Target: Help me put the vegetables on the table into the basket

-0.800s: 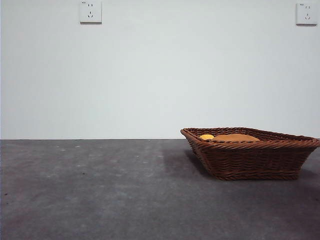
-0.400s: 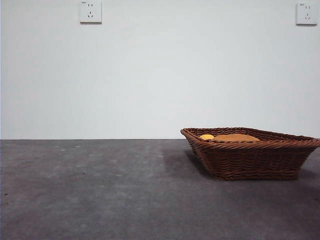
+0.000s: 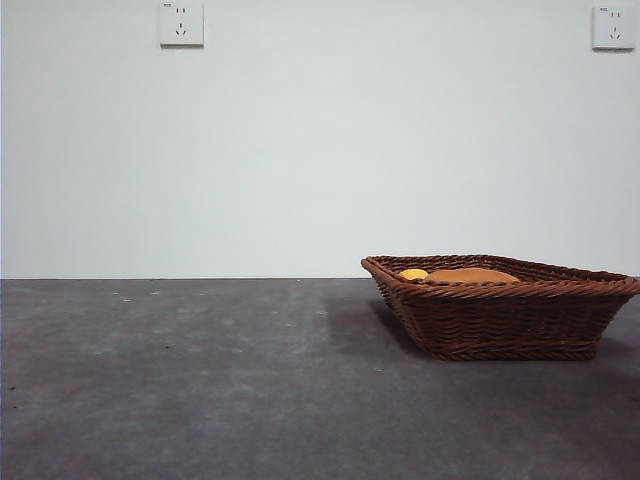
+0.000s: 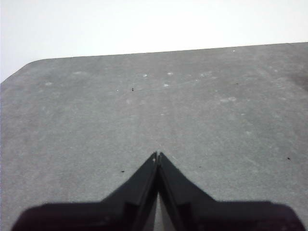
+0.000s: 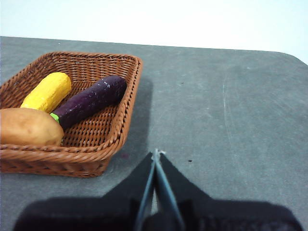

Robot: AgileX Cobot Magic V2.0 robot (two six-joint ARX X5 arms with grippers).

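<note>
My left gripper (image 4: 157, 155) hangs over bare table (image 4: 96, 120), its two black jaws pressed together to a point and holding nothing; all I see past them from that wrist is grey, speckled surface running to a rounded corner and a pale wall. From the front camera the left half of the table (image 3: 180, 380) lies open, and the basket (image 3: 500, 320) sits on the right side, its brown woven wall facing the lens, with only an orange-brown hump of the potato (image 3: 470, 275) and a sliver of the yellow piece (image 3: 412, 273) showing over the rim. Two white wall sockets (image 3: 181, 23) sit high on the wall behind. Neither of my arms shows in that view. My right gripper (image 5: 156, 153) is also closed, jaws meeting tip to tip with nothing between them, and it hovers above the table just beside the basket (image 5: 122, 130), outside its near corner. From that wrist I look down into the basket: the potato (image 5: 29, 127) lies against one wall, the yellow piece (image 5: 46, 92) beyond it, and the eggplant (image 5: 91, 100) rests diagonally beside them, its green end touching the potato.
</note>
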